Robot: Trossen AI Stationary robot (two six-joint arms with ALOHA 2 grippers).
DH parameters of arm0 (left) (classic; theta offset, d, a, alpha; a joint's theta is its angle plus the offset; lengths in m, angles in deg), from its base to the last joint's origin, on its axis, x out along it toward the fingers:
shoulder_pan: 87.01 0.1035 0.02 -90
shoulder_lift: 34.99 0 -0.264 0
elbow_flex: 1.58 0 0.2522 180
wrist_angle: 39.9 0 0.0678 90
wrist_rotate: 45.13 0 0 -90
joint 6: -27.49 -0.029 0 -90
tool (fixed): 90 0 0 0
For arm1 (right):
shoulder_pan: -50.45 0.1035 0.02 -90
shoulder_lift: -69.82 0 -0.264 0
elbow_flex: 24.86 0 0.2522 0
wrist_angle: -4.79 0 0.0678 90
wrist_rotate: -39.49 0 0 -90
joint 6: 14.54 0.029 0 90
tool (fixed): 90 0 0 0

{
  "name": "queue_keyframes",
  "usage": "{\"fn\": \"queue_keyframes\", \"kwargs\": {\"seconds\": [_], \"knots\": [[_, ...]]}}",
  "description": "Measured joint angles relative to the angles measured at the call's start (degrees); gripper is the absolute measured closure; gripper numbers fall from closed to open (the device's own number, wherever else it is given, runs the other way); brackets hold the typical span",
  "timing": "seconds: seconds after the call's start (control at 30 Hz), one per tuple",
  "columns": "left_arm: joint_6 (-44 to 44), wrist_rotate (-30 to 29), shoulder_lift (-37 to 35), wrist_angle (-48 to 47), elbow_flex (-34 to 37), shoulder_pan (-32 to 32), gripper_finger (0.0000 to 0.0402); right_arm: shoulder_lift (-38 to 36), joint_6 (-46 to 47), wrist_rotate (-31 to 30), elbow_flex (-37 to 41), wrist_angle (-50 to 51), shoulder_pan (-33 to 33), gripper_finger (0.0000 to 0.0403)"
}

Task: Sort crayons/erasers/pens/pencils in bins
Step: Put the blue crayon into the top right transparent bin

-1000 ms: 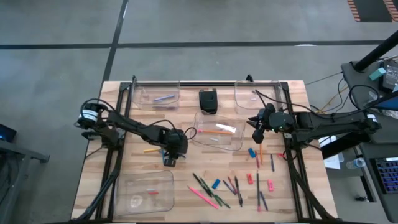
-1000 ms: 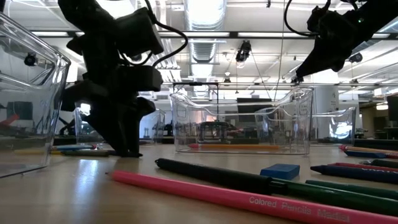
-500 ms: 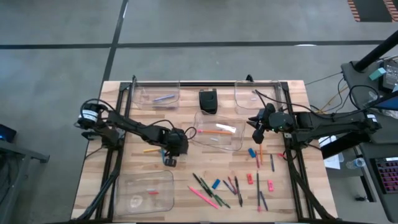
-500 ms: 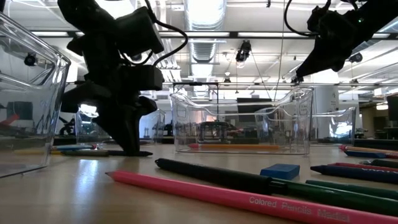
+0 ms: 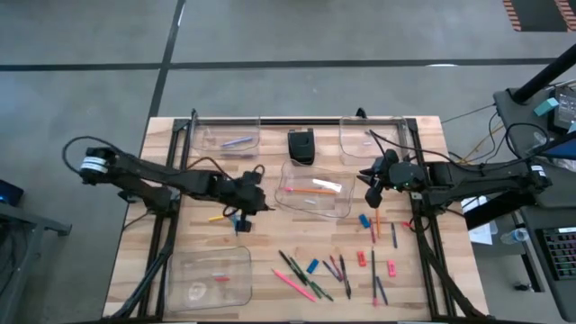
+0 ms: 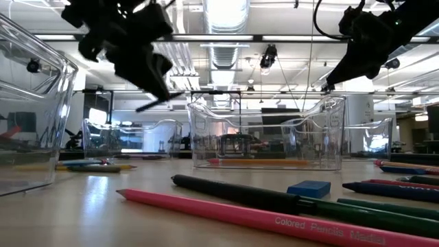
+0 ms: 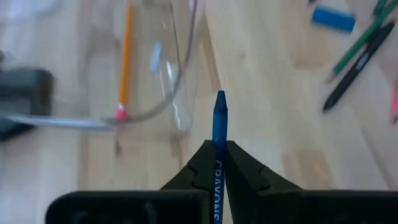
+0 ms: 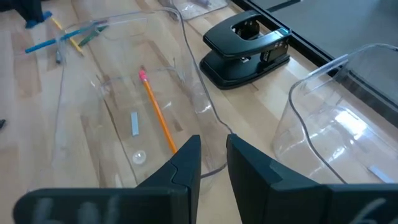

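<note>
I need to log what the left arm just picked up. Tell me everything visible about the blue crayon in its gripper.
The blue crayon is a short thin stick with a pointed tip and a paper wrapper bearing light lettering. It is clamped between the shut fingers of the left gripper, tip pointing away from the wrist. It is lifted clear of the wooden table, beside the middle clear bin. Only the fingers touch it.

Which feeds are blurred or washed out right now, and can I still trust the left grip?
Left wrist view: table and centre bin are soft, but the blue crayon shows sharp, pinched in the shut left gripper. Low view: ceiling lights glare, arms silhouetted. High view: evenly lit.
</note>
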Motion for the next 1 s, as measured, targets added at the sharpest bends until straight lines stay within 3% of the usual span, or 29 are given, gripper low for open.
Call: {"fn": "queue_keyframes", "kwargs": {"seconds": [0.1, 0.27, 0.33, 0.5, 0.63, 0.8, 1.0], "knots": [[-0.9, 0.0, -3.2, 5.4, 0.8, 0.0, 0.04, 0.1, -0.9, 4.1, 1.0, -6.7, 0.0, 0.0335], [-1.2, 0.0, -5.2, 18.8, 2.0, 0.0, 0.0401, 1.2, -8.3, 22.0, 6.3, -31.8, 0.0, 0.0335], [-1.1, 0.0, -5.3, 25.0, 2.1, -0.1, 0.0401, 2.4, -11.0, 25.5, 8.8, -41.2, 0.0, 0.0335], [-0.9, 0.0, -2.7, 44.2, 2.1, -0.1, 0.0401, 7.5, -12.5, 25.2, 15.2, -61.7, -0.1, 0.0335], [-1.1, 0.0, 0.1, 54.0, 2.0, 0.2, 0.0401, 12.9, -10.3, 24.7, 18.4, -73.9, -0.2, 0.0334], [-0.9, 0.0, 4.3, 61.0, 1.3, 0.3, 0.0401, 20.2, -16.7, 22.8, 17.8, -79.3, 1.1, 0.0305], [-0.8, 0.1, 9.8, 61.9, -3.2, 0.3, 0.0402, 30.7, -20.3, 20.7, 9.5, -79.5, 2.5, 0.0233]]}}
